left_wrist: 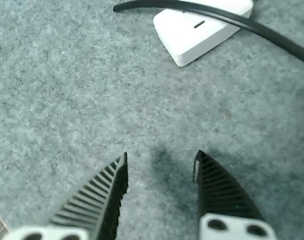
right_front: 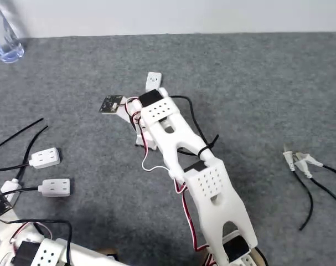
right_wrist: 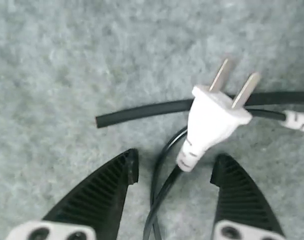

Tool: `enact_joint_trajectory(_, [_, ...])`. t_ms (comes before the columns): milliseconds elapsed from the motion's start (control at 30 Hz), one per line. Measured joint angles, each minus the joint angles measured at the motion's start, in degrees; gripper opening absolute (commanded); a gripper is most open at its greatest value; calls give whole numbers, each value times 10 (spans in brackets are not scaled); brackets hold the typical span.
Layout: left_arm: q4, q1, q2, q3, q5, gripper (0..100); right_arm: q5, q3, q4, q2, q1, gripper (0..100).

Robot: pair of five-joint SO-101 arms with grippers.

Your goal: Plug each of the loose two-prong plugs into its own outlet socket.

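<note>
On the tabletop (right_front: 256,83), two sockets lie one behind the other at the left, the farther socket (right_front: 46,158) just behind the nearer socket (right_front: 54,187). A third socket (right_front: 153,81) lies farther back near the middle, just beyond the tip of an arm (right_front: 179,144). A pair of plugs (right_front: 298,160) lies at the right. A bottle (right_front: 4,39) stands in the far left corner. One plug (right_wrist: 212,120) lies over a cord (right_wrist: 141,114), ahead of the right end effector (right_wrist: 174,170). A socket lies beyond the left end effector (left_wrist: 159,170), a cable (left_wrist: 217,16) across it.
</note>
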Motion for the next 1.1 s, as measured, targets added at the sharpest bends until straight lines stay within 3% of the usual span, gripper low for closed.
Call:
enact_joint_trajectory(67, [0, 0, 0, 0, 0, 200, 21, -26, 17, 12, 6, 0])
enact_joint_trajectory(133, [0, 0, 0, 0, 0, 200, 36, -45, 34, 21, 17, 36])
enact_joint_trajectory(467, [0, 0, 0, 0, -4, 200, 102, -55, 127, 30, 55, 8])
enact_joint_trajectory(800, [0, 0, 0, 0, -4, 200, 104, -52, 132, -50, 64, 8])
enact_joint_trajectory(1100, [0, 0, 0, 0, -4, 200, 96, 135, 132, -224, 68, 8])
